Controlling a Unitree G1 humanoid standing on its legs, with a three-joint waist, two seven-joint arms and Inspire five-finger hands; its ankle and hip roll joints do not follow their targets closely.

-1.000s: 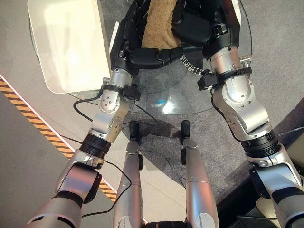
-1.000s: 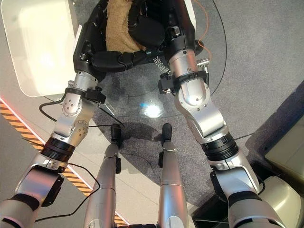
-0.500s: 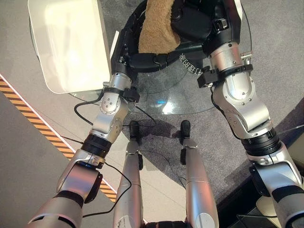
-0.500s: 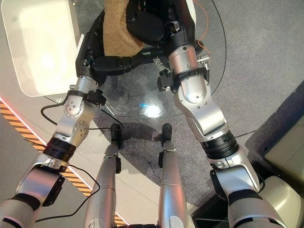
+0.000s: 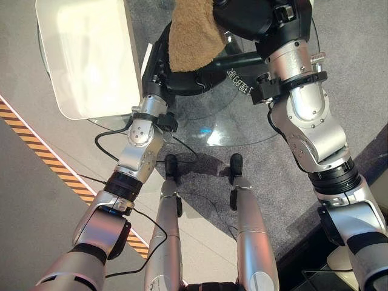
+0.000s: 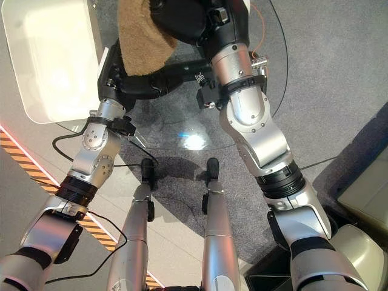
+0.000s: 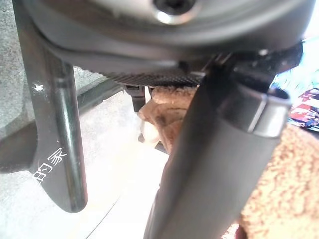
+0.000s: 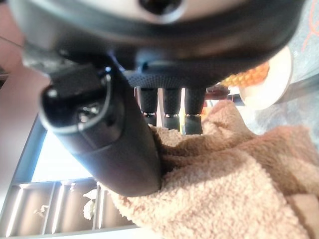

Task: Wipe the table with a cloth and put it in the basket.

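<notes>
I have the tan cloth [image 5: 193, 37] pinched in my right hand [image 6: 182, 18] and lifted off the glass table [image 5: 242, 121] at twelve o'clock, my left hand [image 5: 182, 76] relaxed beneath it, so I judge only the drop into the basket [image 5: 85, 54] at ten o'clock remains.

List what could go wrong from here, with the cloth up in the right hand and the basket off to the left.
The cloth hangs loose from the right hand; it could slip free or snag the left hand just beneath it. The white basket overhangs the glass table edge, so a bump might tip it.
</notes>
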